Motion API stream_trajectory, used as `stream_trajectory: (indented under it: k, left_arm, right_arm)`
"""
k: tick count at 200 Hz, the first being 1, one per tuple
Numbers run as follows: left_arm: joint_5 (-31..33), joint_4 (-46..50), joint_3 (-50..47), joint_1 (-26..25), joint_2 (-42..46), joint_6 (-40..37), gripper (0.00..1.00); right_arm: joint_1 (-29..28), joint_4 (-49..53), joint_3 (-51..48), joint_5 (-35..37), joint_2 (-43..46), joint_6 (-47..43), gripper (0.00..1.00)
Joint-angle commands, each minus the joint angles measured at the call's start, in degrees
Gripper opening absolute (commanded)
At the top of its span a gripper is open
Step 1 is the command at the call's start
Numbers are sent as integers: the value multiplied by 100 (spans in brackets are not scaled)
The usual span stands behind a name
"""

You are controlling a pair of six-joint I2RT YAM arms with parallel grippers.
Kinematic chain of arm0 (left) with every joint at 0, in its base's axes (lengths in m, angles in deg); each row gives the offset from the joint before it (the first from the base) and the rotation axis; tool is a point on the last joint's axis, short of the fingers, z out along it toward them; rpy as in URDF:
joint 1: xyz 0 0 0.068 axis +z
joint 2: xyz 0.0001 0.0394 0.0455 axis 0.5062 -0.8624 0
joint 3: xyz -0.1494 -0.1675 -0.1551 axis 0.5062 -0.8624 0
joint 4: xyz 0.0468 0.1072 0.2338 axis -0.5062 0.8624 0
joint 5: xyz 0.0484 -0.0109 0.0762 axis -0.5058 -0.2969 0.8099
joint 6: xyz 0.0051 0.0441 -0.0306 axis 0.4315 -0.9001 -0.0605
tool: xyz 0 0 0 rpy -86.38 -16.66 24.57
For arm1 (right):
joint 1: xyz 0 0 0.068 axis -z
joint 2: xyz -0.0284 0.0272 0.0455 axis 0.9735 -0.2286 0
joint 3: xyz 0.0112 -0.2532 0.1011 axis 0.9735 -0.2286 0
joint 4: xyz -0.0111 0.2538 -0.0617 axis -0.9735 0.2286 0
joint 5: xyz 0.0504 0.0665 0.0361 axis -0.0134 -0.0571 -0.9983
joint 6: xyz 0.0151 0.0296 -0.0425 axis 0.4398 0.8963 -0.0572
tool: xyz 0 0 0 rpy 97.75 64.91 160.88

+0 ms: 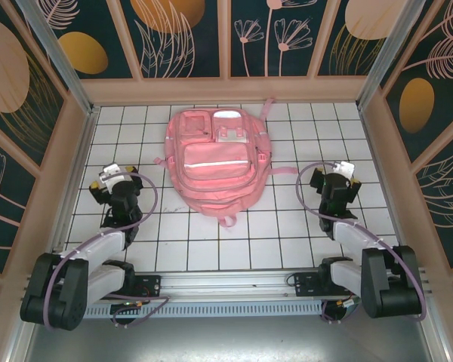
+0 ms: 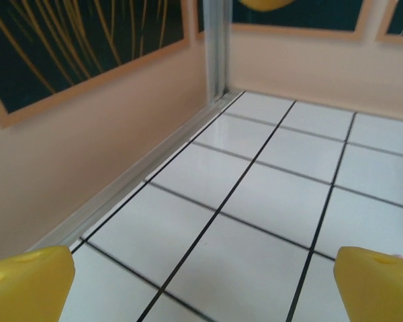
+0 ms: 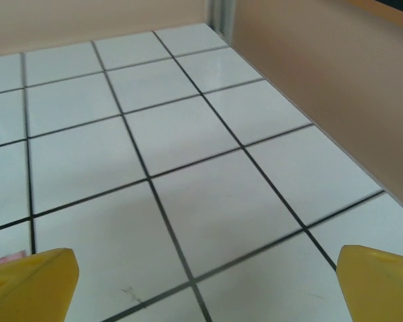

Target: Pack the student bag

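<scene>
While both arms are held apart above the table, the student bag (image 1: 214,160) lies flat at the middle of the white tiled table (image 1: 287,234), toward the far wall.
From above, the left gripper (image 1: 109,181) and right gripper (image 1: 336,175) flank the pink bag, each well clear of it; the wrist views show their yellow fingertips (image 2: 30,285) parted wide over bare tiles, holding nothing.

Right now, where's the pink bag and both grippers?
student bag (image 1: 215,175), top view, front pocket.
left gripper (image 2: 203,285), left wrist view, between fingertips.
right gripper (image 3: 205,282), right wrist view, between fingertips.
</scene>
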Motion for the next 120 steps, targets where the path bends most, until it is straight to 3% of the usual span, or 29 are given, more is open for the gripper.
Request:
stream_trajectory:
  k: [1,32,64,96,120]
  left_arm:
    - [-629,-1610,-349,164,-135,-456,99]
    - [-1056,-2994,-771,301,-547,-258,98]
    - [-1031,-3772,-893,318,-1131,-382,98]
    - [-1568,-4142,-773,365,-1659,-615,99]
    - [-2186,-4207,-767,730,-1810,-377,99]
  right_arm:
    - [55,-1295,-202,-518,-192,-212,99]
    - [88,-2152,-528,-857,-349,-265,99]
    - [160,-3068,-830,-1245,-450,-300,99]
    - [273,-3809,-1013,-1477,-739,-367,99]
    - [391,-4217,-998,-1621,-1000,-344,99]
